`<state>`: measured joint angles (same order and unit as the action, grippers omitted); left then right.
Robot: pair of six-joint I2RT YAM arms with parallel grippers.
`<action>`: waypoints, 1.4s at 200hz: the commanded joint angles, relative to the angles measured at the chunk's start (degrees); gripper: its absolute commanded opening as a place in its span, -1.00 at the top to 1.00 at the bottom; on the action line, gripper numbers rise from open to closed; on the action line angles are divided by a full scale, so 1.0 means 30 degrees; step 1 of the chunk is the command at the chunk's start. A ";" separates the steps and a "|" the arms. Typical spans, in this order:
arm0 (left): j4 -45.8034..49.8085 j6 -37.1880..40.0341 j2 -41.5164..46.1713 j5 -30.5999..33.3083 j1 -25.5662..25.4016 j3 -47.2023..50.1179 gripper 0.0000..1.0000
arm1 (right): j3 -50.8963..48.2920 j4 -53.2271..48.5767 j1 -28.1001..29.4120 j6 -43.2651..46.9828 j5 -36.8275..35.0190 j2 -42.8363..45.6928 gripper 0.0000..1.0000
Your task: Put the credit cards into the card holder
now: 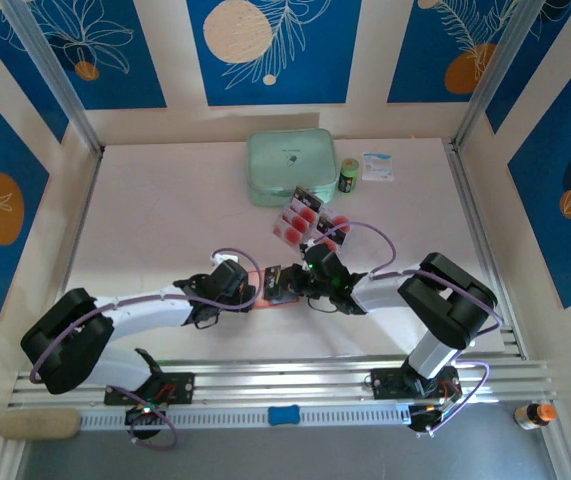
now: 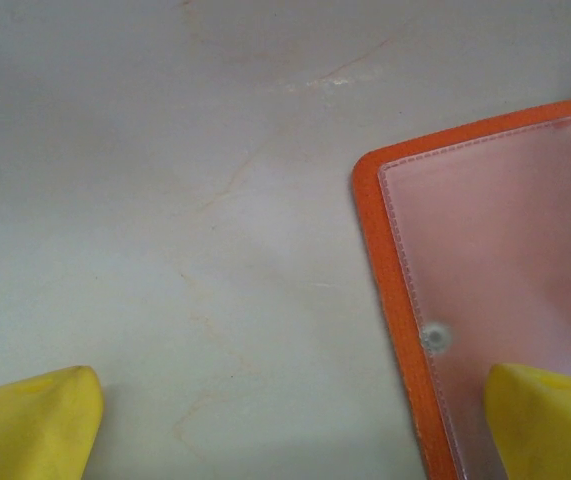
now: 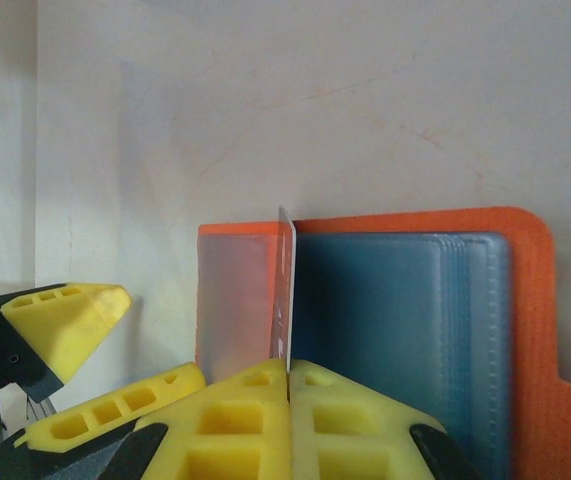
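Observation:
The orange-red card holder [image 3: 530,300] lies open on the table, with a bluish stack of pockets [image 3: 395,330] and a clear flap [image 3: 233,300] at its left. My right gripper [image 3: 289,372] is shut on one credit card [image 3: 284,290], seen edge-on and standing upright over the fold between flap and pockets. My left gripper [image 2: 293,430] is open; its right fingertip [image 2: 550,420] rests on the holder's clear pocket [image 2: 495,260]. In the top view both grippers [image 1: 252,292] [image 1: 290,283] meet at the holder [image 1: 277,299]. More credit cards [image 1: 300,213] lie behind them.
A mint-green case [image 1: 290,165] sits at the back centre, with a small green cylinder [image 1: 349,175] and a white packet [image 1: 377,166] to its right. Bare table [image 1: 155,220] stretches to the left. Walls close in the sides and back.

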<state>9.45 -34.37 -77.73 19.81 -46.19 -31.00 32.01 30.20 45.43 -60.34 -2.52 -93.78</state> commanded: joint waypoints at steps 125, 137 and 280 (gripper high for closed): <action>0.0012 0.0071 -0.0255 0.0352 -0.0067 0.0141 -0.95 | 0.0009 -0.1892 0.0238 -0.0396 0.0541 -0.0267 1.00; 0.0011 0.0077 -0.0280 0.0361 -0.0024 0.0139 -0.95 | 0.0107 -0.2067 0.0238 -0.0370 0.0627 -0.0326 1.00; -0.0194 0.0069 -0.0375 0.0306 -0.0045 0.0286 -0.95 | 0.0720 -0.2800 0.0164 -0.0773 0.1544 -0.1433 1.00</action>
<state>9.23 -34.35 -78.19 19.81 -46.19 -30.98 33.82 26.17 45.65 -62.02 0.71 -96.07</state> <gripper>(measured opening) 0.974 0.044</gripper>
